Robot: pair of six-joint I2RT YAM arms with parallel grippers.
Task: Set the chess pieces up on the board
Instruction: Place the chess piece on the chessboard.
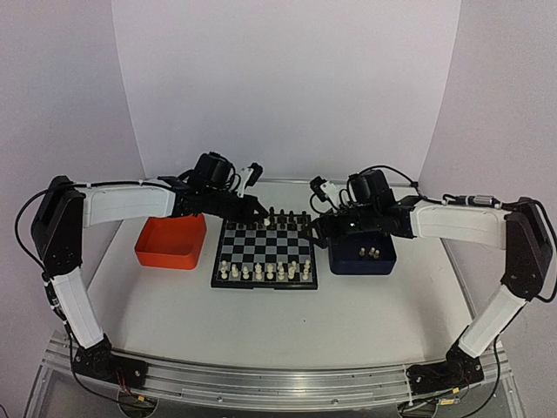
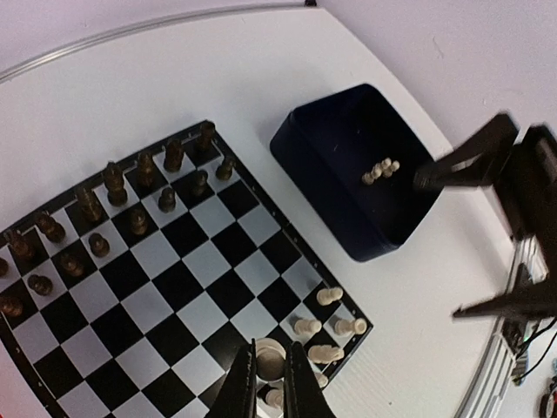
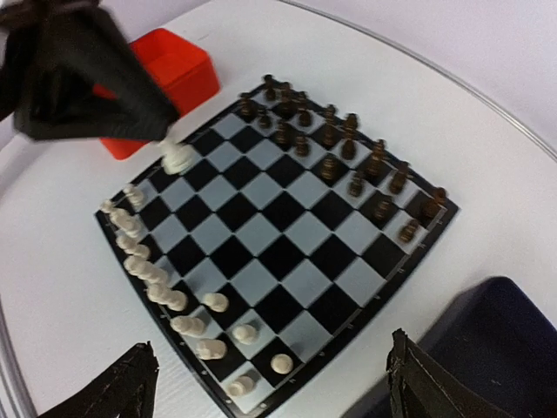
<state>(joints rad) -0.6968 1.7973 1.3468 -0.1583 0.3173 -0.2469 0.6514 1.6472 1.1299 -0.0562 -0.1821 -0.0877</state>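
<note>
Most cream-white plastic chessmen [image 1: 265, 272] line the black-and-grey checkered board [image 1: 265, 248], a few wait in the dark blue tray [image 1: 361, 268]; the left end effector [image 2: 270, 350] pinches one chessman [image 2: 268, 357], the right end effector [image 3: 271, 341] gapes open.

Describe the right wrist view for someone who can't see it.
The left end effector holds a white chess piece at the side of the chessboard nearest an orange tray. White pieces line one edge, dark pieces the opposite edge; a blue tray shows bottom right.

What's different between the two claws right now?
The left gripper is pinched shut on a cream chess piece; the right gripper gapes open, holding nothing. The left one hangs near the orange tray side, the right near the blue tray. Both hover by the board.
</note>
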